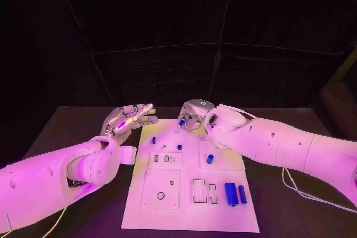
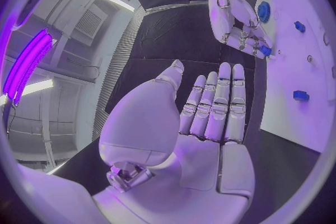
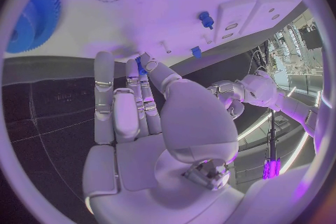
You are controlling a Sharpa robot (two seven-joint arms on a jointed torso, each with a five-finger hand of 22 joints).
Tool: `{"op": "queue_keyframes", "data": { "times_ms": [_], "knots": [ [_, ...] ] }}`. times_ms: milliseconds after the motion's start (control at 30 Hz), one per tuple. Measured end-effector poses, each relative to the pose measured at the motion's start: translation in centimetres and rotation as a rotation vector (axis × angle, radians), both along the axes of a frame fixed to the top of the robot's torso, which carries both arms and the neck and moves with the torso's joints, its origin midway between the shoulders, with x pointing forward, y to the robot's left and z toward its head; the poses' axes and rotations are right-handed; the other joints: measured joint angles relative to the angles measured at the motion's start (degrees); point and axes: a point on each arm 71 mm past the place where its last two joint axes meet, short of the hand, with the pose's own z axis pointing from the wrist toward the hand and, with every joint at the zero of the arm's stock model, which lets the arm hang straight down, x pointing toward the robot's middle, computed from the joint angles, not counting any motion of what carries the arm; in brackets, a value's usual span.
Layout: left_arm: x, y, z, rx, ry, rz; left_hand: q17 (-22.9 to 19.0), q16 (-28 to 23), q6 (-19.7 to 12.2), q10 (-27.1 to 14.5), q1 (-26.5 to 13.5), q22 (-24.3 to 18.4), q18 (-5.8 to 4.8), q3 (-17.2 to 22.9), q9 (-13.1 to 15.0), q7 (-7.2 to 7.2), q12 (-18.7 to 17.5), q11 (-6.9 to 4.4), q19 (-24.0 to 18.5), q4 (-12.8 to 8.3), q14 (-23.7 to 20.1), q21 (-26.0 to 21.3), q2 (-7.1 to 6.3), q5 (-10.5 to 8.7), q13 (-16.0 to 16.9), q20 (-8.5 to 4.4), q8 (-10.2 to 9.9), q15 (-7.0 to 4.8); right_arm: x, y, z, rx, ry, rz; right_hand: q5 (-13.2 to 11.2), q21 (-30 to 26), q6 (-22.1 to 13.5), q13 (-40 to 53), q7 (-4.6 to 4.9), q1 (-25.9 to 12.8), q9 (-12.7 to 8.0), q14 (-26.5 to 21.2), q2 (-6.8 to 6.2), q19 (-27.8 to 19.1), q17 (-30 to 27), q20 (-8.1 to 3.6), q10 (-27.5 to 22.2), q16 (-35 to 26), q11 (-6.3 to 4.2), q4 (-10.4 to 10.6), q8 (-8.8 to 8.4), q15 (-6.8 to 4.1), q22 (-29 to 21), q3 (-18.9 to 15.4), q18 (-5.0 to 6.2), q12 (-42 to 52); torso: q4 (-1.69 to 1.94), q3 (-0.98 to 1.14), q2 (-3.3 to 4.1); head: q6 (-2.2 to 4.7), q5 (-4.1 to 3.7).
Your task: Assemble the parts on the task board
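The right hand (image 1: 195, 113) is pinching a small blue part (image 3: 140, 65) at the board's (image 1: 223, 217) far edge, so it should be lowering it squarely; the left hand (image 1: 128, 119) is hovering with fingers spread, holding nothing.

Matt white task board (image 1: 190, 207), glossy blue plastic parts (image 1: 231, 193), matt black table (image 1: 74, 129)

my black table (image 1: 67, 124), white task board (image 1: 167, 217) flat at its centre, long axis twelve-to-six

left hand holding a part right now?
No. In the left wrist view the left hand has a bare palm and straight, extended fingers, raised beside the task board with nothing in it.
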Motion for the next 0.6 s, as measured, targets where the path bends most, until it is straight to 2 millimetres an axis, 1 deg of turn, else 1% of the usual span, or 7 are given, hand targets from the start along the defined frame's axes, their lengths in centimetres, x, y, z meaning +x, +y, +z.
{"op": "queue_keyframes", "data": {
  "times_ms": [233,300,367,467,533,600],
  "knots": [
    [0.04,-0.06,-0.01,0.0,0.001,-0.001,0.0,0.0,0.0,0.0,0.0,0.0,0.0,0.0,0.0,0.0,0.0,0.0,0.0,0.0,0.0,0.0,0.0,0.0,0.0,0.0,0.0,0.0,0.06,0.62,0.06,0.003,0.001,0.005,-0.1,0.0,0.0,0.0,-0.03,0.0,0.0,0.0,-0.03,-0.2,0.0,0.21,-0.4,0.0,0.43,0.0,0.0,0.0,0.0,0.0,0.01,-0.3,-0.01,0.01,0.07,-0.08,0.0],
    [0.05,-0.05,0.0,0.0,0.001,-0.001,0.0,0.0,0.0,0.0,0.0,0.0,0.0,0.0,0.0,0.0,0.0,0.0,0.0,0.0,0.0,0.0,0.0,0.0,0.0,0.0,0.0,0.0,0.09,0.67,0.05,0.003,0.001,0.004,-0.2,0.0,0.1,0.0,-0.06,-0.3,0.0,0.0,-0.3,-0.4,0.0,0.41,-0.5,0.0,0.51,0.7,0.01,0.0,0.0,0.7,0.0,-0.3,0.0,0.02,0.08,-0.11,0.0],
    [0.05,-0.01,0.05,0.0,0.0,-0.001,0.0,0.0,0.0,0.0,0.0,0.0,0.0,0.0,0.0,0.0,0.0,0.0,0.0,0.0,0.0,0.0,0.0,0.0,0.0,0.0,0.0,0.0,0.14,0.66,0.04,0.002,0.001,0.003,-0.2,0.0,0.1,0.0,-0.06,0.0,0.0,0.0,-0.89,-0.4,0.0,0.41,-0.7,0.0,0.71,1.0,0.02,0.0,-0.1,1.0,0.0,-0.5,0.02,0.02,0.11,-0.05,0.0],
    [0.05,0.0,0.08,0.0,0.0,-0.001,0.0,-0.2,0.0,0.0,0.0,-0.1,0.0,0.0,0.0,0.0,0.0,0.0,0.0,0.0,0.0,0.0,0.0,0.0,0.0,0.0,0.0,0.0,0.17,0.78,0.07,0.002,0.001,0.003,-0.2,0.0,0.1,0.0,-0.06,-0.1,0.0,0.0,-0.96,-0.4,-0.1,0.41,-0.7,0.0,0.7,1.0,0.02,0.0,-0.1,1.0,0.0,-0.5,0.02,-0.01,0.18,0.01,0.0],
    [0.05,0.0,0.08,0.0,0.0,-0.001,0.0,-0.2,0.0,0.0,0.0,-0.1,0.0,0.0,0.0,0.0,0.0,0.0,0.0,0.0,0.0,0.0,0.0,0.0,0.0,0.0,0.0,0.0,0.16,0.85,0.04,0.0,0.004,0.004,-0.3,0.0,0.1,0.0,-0.06,-0.1,0.0,0.0,-0.96,-0.6,-0.1,0.22,-1.1,0.0,0.62,1.2,0.02,0.0,-0.1,1.2,0.0,-0.5,0.02,-0.01,0.18,-0.2,0.04],
    [0.05,0.0,0.08,0.0,0.001,-0.001,0.0,-0.2,0.0,0.0,0.0,-0.1,0.0,0.0,0.0,0.0,0.0,0.0,0.0,0.0,0.0,0.0,0.0,0.0,0.0,0.0,0.0,0.0,0.16,0.91,0.02,-0.001,0.006,0.004,-0.3,0.0,0.1,0.0,-0.06,-0.1,0.0,0.0,-0.96,-0.8,-0.1,0.43,-1.1,0.0,0.7,1.3,0.02,0.0,-0.1,1.3,0.0,-0.5,0.02,0.01,0.18,-0.28,0.1]
  ]
}}
